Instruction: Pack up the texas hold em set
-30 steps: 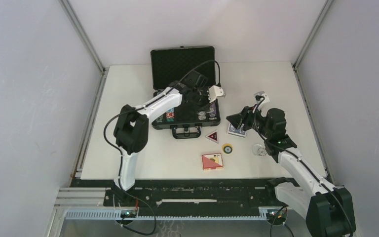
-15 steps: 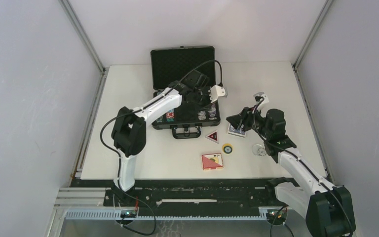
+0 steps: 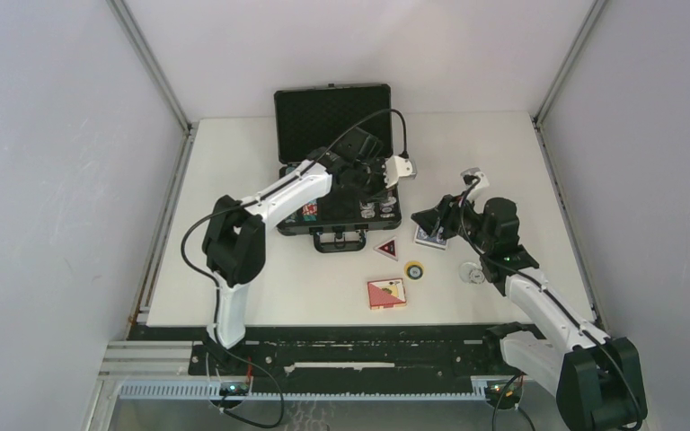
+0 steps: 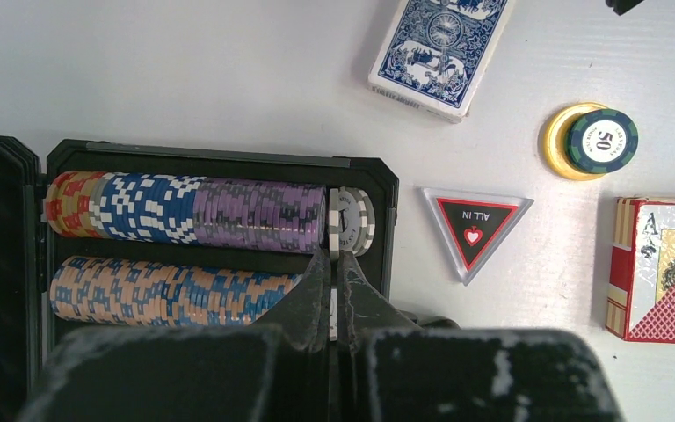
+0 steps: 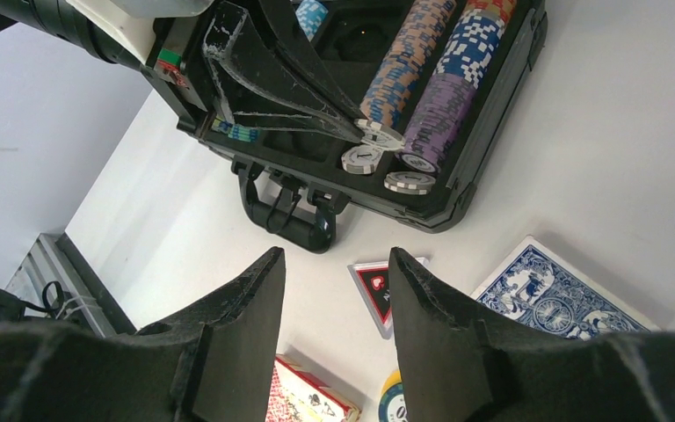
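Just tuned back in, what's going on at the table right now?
The left gripper is over the open black case, pinching a white chip by the end of the chip rows. The right gripper hangs open and empty beside the case. Outside it lie the blue deck, red deck, triangular button and a 50 chip on a yellow button.

The left hand (image 3: 368, 190) is held over the open black briefcase (image 3: 332, 112); a red deck (image 3: 385, 293) is laid on the bench (image 3: 260, 269).
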`<move>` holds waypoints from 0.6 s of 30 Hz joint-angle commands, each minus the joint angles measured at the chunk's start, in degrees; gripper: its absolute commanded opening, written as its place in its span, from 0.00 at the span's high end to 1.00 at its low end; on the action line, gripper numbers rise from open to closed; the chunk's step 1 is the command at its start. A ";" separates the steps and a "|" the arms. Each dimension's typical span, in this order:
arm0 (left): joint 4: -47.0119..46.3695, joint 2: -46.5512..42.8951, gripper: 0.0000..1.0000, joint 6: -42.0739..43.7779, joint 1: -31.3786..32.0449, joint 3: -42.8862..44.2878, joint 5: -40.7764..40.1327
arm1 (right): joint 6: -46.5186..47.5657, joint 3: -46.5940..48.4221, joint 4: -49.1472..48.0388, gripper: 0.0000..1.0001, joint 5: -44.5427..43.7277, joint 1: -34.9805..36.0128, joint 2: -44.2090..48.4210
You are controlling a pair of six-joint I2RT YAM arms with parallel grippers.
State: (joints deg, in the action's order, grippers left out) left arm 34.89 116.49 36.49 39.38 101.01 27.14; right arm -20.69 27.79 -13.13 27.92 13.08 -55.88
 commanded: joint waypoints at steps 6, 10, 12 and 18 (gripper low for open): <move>-1.06 1.79 1.00 1.23 0.26 -0.73 1.25 | -0.05 0.00 -2.87 0.45 0.72 -0.34 -0.46; -1.06 2.37 1.00 1.46 0.26 -0.63 1.42 | 0.08 -0.02 -2.75 0.45 0.72 -0.42 -0.46; -1.33 2.79 1.00 1.61 0.27 -0.73 1.28 | 0.10 0.00 -2.76 0.45 0.81 -0.43 -0.50; -1.41 4.55 1.00 1.90 0.26 0.40 0.08 | 0.12 -0.01 -2.96 0.45 1.00 -0.43 -0.94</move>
State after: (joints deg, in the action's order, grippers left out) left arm 34.85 120.38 36.95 39.38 101.01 27.14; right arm -20.69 27.79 -13.15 28.40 12.82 -56.58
